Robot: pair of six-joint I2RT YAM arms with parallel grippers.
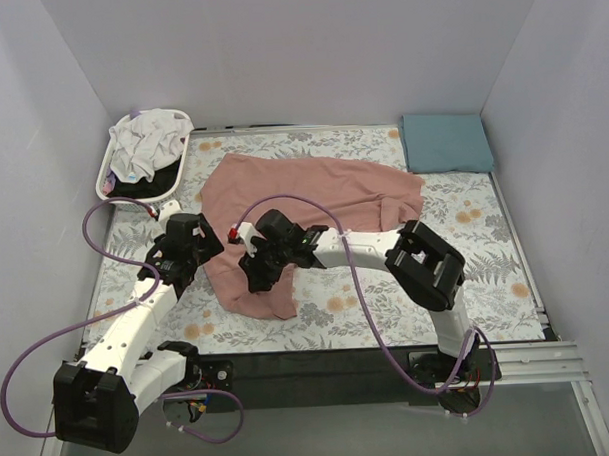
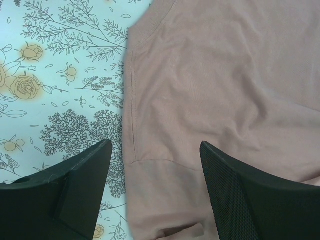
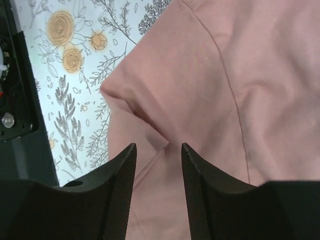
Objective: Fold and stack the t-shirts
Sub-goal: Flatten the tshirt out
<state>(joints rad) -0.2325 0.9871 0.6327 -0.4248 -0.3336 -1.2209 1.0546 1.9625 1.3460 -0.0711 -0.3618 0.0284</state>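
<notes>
Found left gripper spread wide, right gripper partly parted, neither gripping. Noted floral cloth covering table, dusty-pink t-shirt rumpled mid-cloth beneath both grippers, teal t-shirt folded at far right corner, white tees heaped in basket.

1 pink t-shirt, 1 teal t-shirt, 1 basket

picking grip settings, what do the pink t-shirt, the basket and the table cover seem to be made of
The pink t-shirt looks like soft matte knit, likely cotton jersey: it lies in loose folds with stitched seams. The basket looks like rigid white plastic, by its slatted walls. The table cover seems thin printed fabric, matte, lying flat; fibre unclear.
</notes>
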